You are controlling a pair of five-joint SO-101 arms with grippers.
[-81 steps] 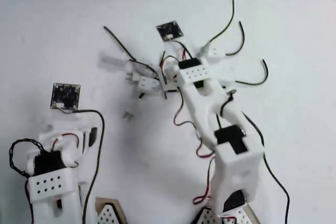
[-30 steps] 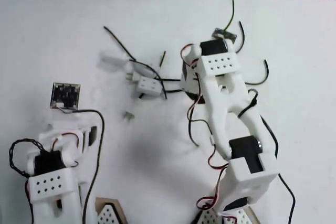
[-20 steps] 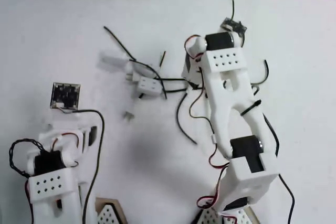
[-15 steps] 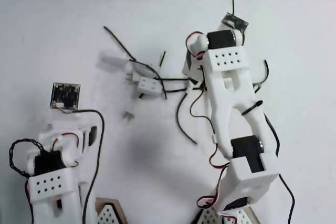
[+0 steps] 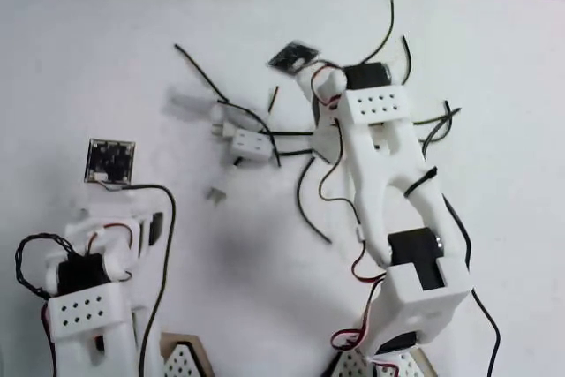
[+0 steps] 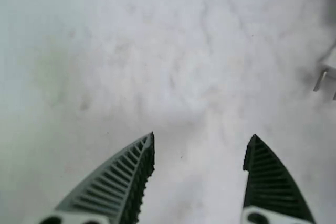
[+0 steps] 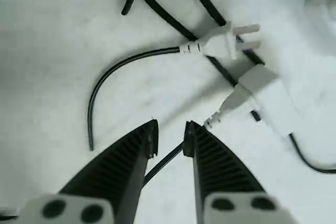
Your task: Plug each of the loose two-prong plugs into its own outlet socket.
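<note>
A white two-prong plug [image 7: 223, 40] lies loose on the worktop [image 5: 88, 50], its prongs bare. Just beside the plug sits a white connector block [image 7: 265, 98]. Another plug's thin black cord [image 7: 160, 166] runs through the gap between the narrowly parted jaws of the right gripper [image 7: 171, 136], near the plug. The left gripper [image 6: 203, 139] hangs well apart from the plug over bare worktop, jaws wide.

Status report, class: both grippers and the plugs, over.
Left gripper open over table. Right gripper part open, astride a cord. Plug lies loose by white block, cords crossing beneath.
</note>
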